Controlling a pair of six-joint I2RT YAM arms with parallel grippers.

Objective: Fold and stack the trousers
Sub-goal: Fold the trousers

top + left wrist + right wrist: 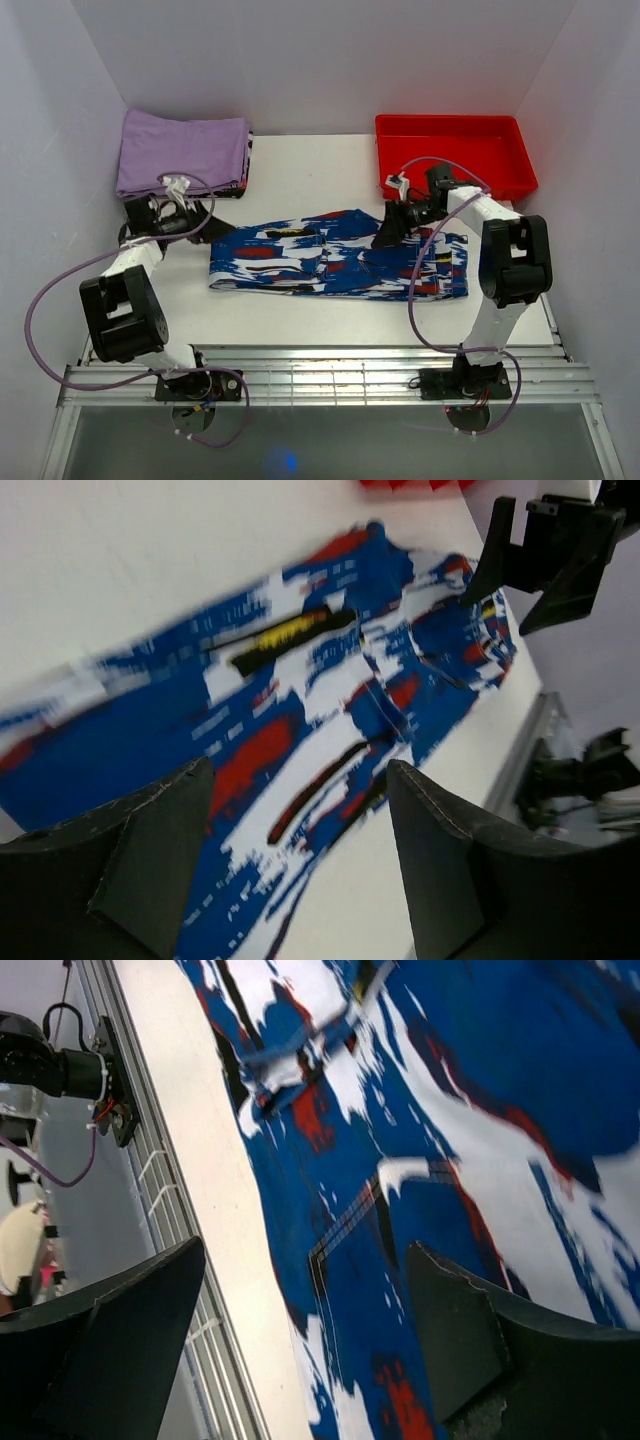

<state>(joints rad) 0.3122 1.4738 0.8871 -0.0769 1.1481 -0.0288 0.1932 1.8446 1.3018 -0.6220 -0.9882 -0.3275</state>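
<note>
One white table [300, 170], bearing everything else. One pair of trousers [330, 265] in a royal-blue, white, red and black brush-stroke print, laid flat at the middle of the table as a long band running left to right. Not stacked on anything.

One red tray [450, 122] at the far right corner, apart from the trousers. One lilac folded cloth [180, 150] at the far left corner, likewise apart from them.

Two arms [125, 310], one at each near corner, both bent in toward the trousers.

Two claws. Left claw [300, 770]: fingers spread wide, gripping nothing, just beside the left end of the trousers and aimed along them. Right claw [305, 1250]: fingers spread wide too, gripping nothing, over the right half of the trousers near their far edge. Its tips do not touch the fabric.
</note>
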